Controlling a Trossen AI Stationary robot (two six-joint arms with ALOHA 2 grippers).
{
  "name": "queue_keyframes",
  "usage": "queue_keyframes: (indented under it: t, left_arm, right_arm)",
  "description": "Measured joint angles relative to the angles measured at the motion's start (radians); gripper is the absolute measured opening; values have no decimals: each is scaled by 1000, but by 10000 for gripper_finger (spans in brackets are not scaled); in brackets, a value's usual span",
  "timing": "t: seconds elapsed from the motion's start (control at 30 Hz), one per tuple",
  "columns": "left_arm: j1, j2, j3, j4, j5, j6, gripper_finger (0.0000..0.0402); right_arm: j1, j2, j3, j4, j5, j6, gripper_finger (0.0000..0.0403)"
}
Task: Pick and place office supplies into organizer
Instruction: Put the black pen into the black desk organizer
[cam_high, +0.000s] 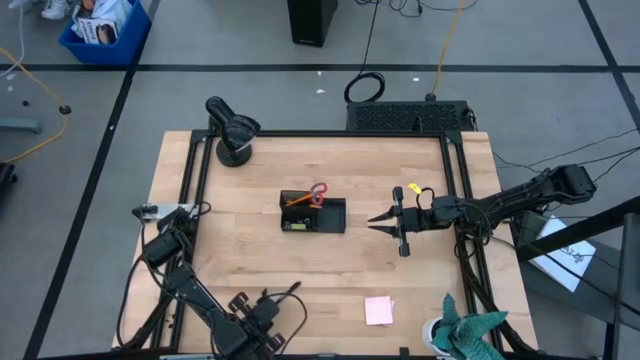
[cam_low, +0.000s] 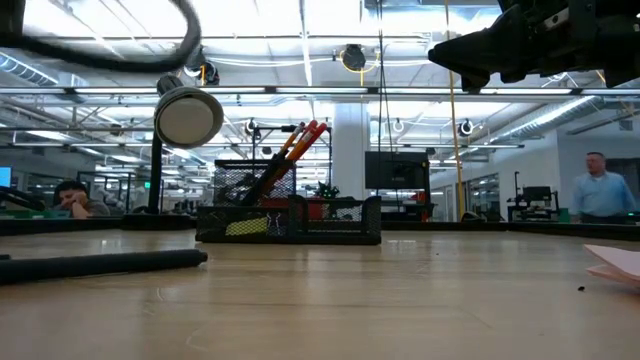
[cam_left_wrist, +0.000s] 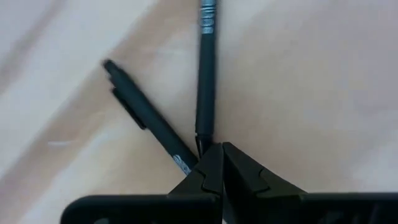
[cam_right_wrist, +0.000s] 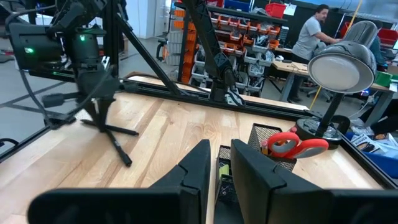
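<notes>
The black organizer sits at mid-table and holds the red-handled scissors, the orange pencil and a small yellow piece. The scissors lean on the organizer's mesh cup. Two thin black pens lie on the wood in a V near the near edge. My left gripper is shut, with its tips where the pens meet. My right gripper hovers just right of the organizer, narrowly open and empty. The pink sticky-note pad lies flat near the near edge. My left gripper's shut fingertips point down at the table beside the near end of one pen. The pen is not between the fingers, and I cannot tell whether they touch it. Both pens lie flat on the table.
A black desk lamp stands at the far left corner, and its round head hangs over the table. The teal cloth lies at the near right corner. Black frame rails run along the table's sides. People show in the room behind.
</notes>
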Motion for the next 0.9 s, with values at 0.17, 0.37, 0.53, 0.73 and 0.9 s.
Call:
queue_keyframes:
  t: [0.17,0.37,0.53,0.73,0.9]
  left_arm:
    - [0,2,-3,-41,2,-7,9]
    - [-2,2,-5,-1,2,-2,10]
    - [-15,3,0,20,18,-25,10]
    - [-57,10,29,-7,33,-113,10]
    - [-82,12,53,-16,76,-148,10]
  right_arm:
    - [0,0,0,0,0,0,59]
    - [0,0,0,0,0,-5,59]
    - [0,0,0,0,0,-5,59]
    - [0,0,0,-3,0,-5,59]
    - [0,0,0,-8,0,-5,59]
